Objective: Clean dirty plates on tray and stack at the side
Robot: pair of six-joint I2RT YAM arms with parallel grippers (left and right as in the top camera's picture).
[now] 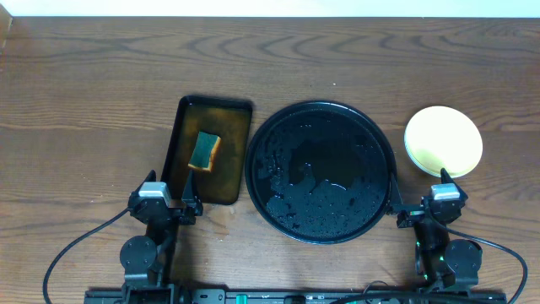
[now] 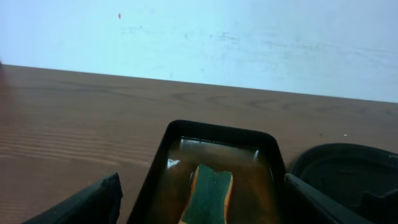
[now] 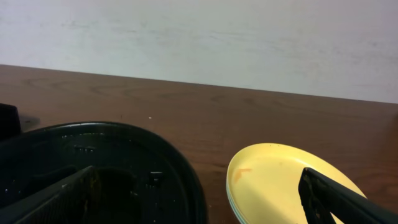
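Table (image 1: 84, 84): brown wood, visible grain, matt. Round tray (image 1: 321, 104): glossy black, beaded with droplets. Plate (image 1: 443, 141): smooth, pale yellow. Rectangular tray (image 1: 232, 165): glossy dark brown. Sponge (image 1: 203, 150): green face on yellow foam.

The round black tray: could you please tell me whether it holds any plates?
Empty. Overhead, the tray shows only water droplets, and the plates sit stacked beside it on its right, pale yellow on top.
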